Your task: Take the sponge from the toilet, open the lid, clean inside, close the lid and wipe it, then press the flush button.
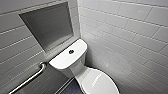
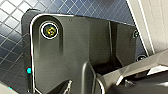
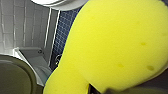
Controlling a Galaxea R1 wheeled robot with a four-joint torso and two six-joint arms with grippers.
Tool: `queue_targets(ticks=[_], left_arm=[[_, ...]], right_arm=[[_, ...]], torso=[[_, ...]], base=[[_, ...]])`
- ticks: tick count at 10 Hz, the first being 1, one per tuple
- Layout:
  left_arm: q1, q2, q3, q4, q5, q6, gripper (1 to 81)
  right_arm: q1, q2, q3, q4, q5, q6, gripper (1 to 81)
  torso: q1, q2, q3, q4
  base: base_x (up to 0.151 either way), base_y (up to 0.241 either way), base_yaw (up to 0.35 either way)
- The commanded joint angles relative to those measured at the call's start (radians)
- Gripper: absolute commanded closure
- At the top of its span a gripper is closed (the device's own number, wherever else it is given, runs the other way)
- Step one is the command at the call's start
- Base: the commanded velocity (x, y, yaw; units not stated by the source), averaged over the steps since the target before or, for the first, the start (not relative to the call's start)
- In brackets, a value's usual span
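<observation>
While the lid [image 1: 100, 82] lies shut, right tool [image 3: 98, 89] clamped on yellow sponge [image 3: 112, 45]

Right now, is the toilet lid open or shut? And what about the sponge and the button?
the lid: shut, lying down over the bowl.
the sponge: not on the toilet; it looks held in the right gripper.
the flush button: bare on the tank top, nothing touching it.

White toilet [image 1: 82, 71] on seemingly blue-tiled floor [image 1: 72, 89]
</observation>
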Motion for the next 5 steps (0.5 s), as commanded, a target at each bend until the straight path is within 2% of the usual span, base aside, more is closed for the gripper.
queue_targets(ticks=[1,5], left_arm=[[0.025,-0.005,-0.023,0.016,0.075,0.031,1.0],[0.126,0.084,-0.206,0.042,0.075,0.041,1.0]], right_arm=[[0.28,-0.214,0.266,0.059,-0.158,0.004,81.1],[0.536,-0.19,0.263,0.122,-0.31,0.004,81.1]], torso=[[0.0,0.0,0.0,0.0],[0.0,0.0,0.0,0.0]], base=[[0.0,0.0,0.0],[0.0,0.0,0.0]])
